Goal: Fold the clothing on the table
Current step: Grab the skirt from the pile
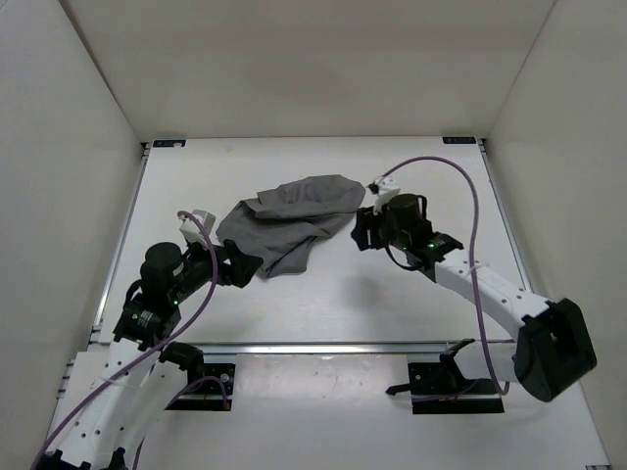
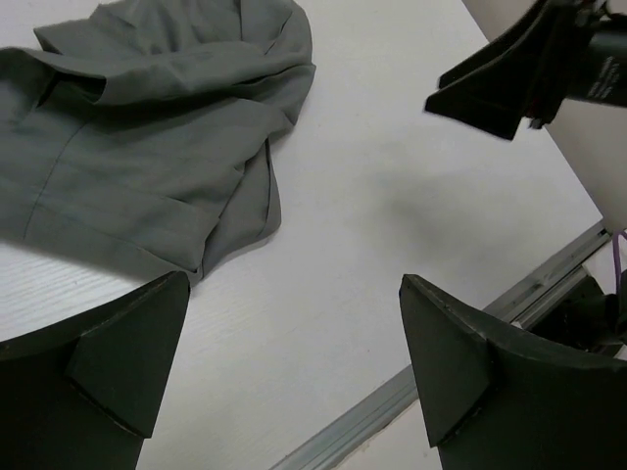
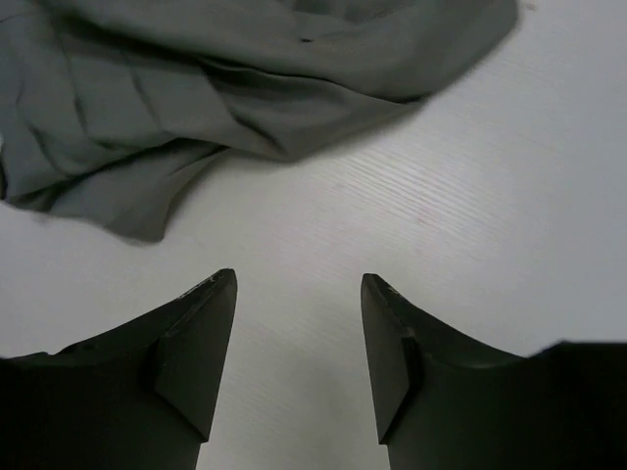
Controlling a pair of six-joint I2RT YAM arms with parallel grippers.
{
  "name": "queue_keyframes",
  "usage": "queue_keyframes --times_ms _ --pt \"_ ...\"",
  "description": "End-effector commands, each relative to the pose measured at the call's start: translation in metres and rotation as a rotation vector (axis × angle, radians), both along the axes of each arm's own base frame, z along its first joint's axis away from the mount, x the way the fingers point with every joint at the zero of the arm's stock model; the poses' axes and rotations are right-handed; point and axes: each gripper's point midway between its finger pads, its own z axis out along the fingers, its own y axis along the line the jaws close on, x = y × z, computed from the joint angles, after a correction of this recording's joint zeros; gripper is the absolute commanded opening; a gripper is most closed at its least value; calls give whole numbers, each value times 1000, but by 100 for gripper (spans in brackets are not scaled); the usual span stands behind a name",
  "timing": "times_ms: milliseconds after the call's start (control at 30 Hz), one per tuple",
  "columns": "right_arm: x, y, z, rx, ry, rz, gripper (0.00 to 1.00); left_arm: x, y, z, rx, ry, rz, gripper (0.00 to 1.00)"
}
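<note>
Top external view: clothing between left gripper and right gripper; wrist views: both splayed, empty

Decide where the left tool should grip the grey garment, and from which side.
Probably the garment at its near hem corner, coming low from the left: there it lies flat on the table, ahead of the open left tool.

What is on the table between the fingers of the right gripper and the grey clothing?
Nothing: only bare white table separates the right gripper from the clothing, as the right wrist view shows.
</note>
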Motion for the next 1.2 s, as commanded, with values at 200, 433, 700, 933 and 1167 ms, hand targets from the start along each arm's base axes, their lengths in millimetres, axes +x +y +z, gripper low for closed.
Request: queue_keyframes --times_ms 200,433,700,933,1167 --pt "31 149 38 -16 -397 623 80 9 36 149 -76 -480 190 99" --pt "101 207 8 -204 -465 781 76 14 59 143 -94 -552 330 72" --pt "119 246 -17 -253 -442 956 77 22 76 126 -8 -539 420 75" --pt "121 272 -33 -272 -395 978 75 28 73 113 2 -496 414 78" --pt "105 248 27 -260 -533 832 75 28 73 104 -2 -469 417 78"
